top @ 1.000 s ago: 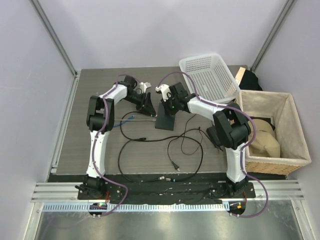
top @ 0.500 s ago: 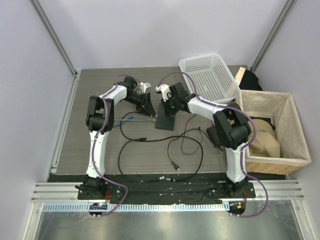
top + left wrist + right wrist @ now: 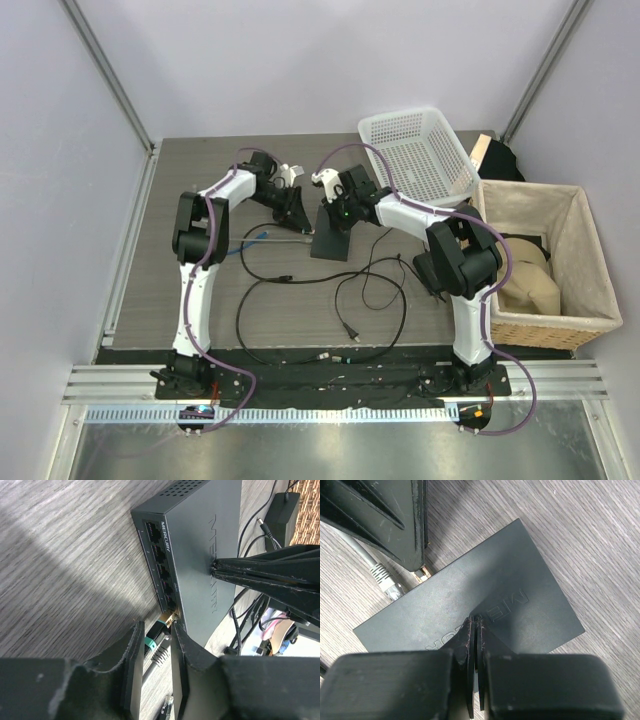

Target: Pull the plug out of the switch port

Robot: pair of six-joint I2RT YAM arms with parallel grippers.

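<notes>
Dark wood-grain table [image 3: 190, 300] – loose black cables [image 3: 288, 278] on near half. Wicker basket [image 3: 597, 262] at right edge, white basket [image 3: 415, 150] behind it. Switch [image 3: 200, 555] lies flat mid-table, between both grippers. Right gripper [image 3: 474, 626] – jaws pressed together, tips on switch top. Left gripper [image 3: 156, 630] narrow, clasping plug [image 3: 161, 625] at port beside grey cable. Gold tip at port mouth; cannot tell if seated.
</notes>
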